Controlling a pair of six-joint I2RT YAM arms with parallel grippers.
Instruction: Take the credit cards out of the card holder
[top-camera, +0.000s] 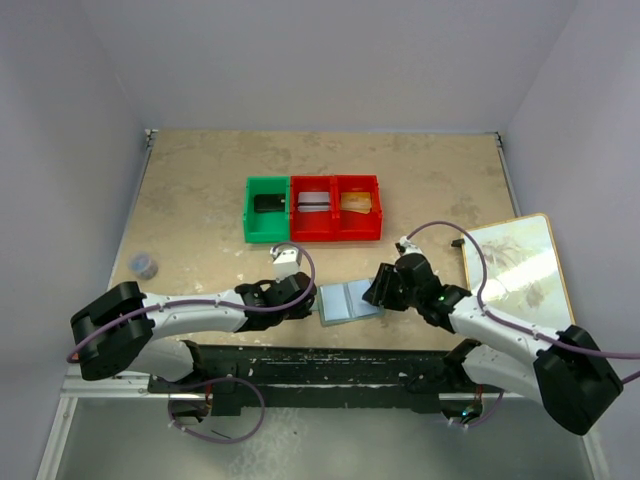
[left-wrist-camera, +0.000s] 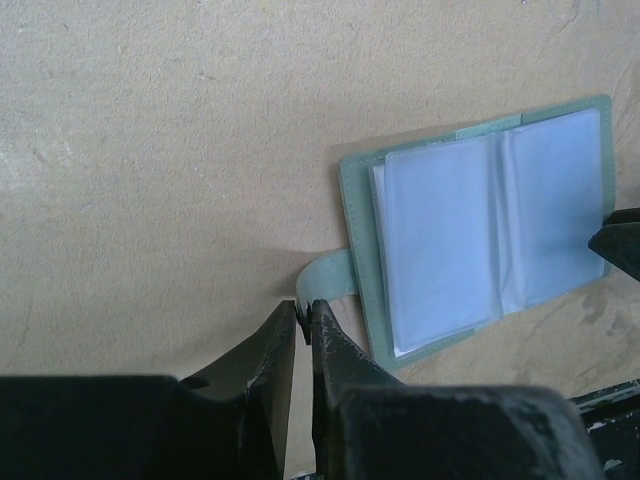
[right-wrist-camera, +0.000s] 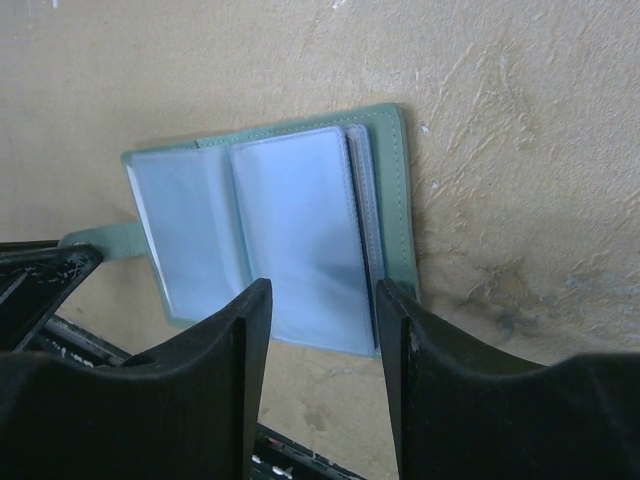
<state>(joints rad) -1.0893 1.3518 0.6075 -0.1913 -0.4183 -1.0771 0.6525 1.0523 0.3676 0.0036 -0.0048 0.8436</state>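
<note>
On the left, pin the snap tab (left-wrist-camera: 328, 275) firmly to stop the card holder (left-wrist-camera: 470, 240), lying open at the near middle of the table (top-camera: 200, 200), from sliding; on the right, work a fingertip into a clear sleeve (right-wrist-camera: 290, 230). Left gripper (left-wrist-camera: 305, 310): almost together at the tab's tip, pinch not certain. Right gripper (right-wrist-camera: 322, 290): apart, straddling the card holder's right edge, holding nothing.

Left fingers (left-wrist-camera: 268, 365) pinched nearly together, right fingers (right-wrist-camera: 240, 345) apart.
</note>
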